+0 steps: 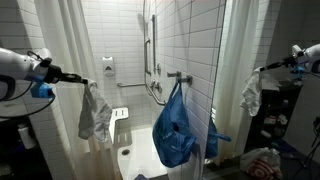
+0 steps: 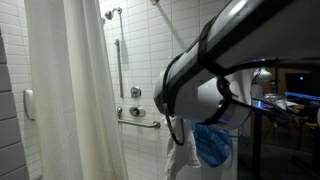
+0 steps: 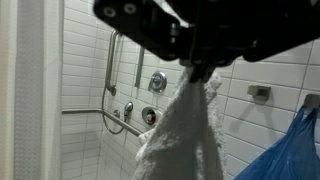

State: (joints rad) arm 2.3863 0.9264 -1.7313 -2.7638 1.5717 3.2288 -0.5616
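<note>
Pinching the top of a crumpled white cloth towel between pressed-together jaws, we hold it hanging before the white tiled shower wall, near a blue plastic bag.

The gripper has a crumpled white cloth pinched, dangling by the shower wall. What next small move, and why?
Probably ease the gripper forward toward the L-shaped metal grab bar: the crumpled white cloth hangs free from the shut jaws, draped on nothing, and the bar's horizontal run looks bare. Stay clear of the hanging blue bag.
</note>
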